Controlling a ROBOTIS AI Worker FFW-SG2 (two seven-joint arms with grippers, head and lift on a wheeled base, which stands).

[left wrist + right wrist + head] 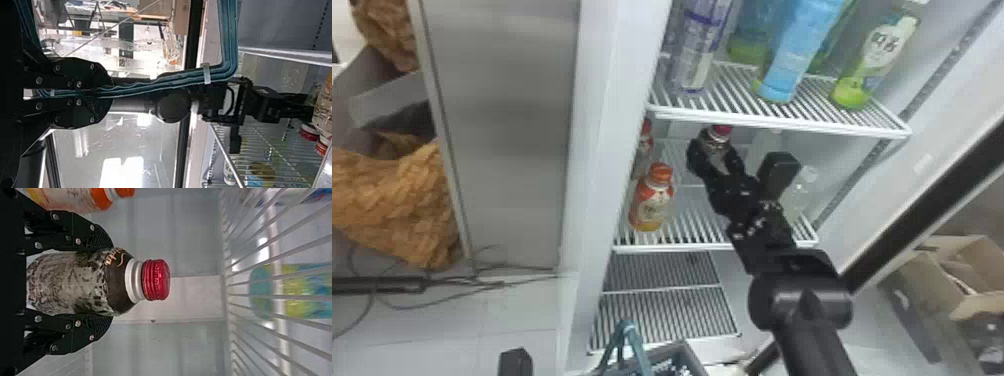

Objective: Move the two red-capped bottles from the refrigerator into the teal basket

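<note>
Flanked on both sides by the fingers of your right gripper (716, 150), a dark red-capped bottle (72, 284) sits snug between them, its cap beyond their tips, inside the refrigerator (612, 100). To that gripper's left stand a red-topped bottle (644, 144) by the side wall and, nearer you, an orange-capped bottle (652, 202). Your left gripper (110, 94) clasps the handle (176, 80) of the teal basket (694, 356), well below the right.

Dark cables (491, 285) lie across pale floor tiles (457, 332), with an open cardboard box (977, 304) at right.
</note>
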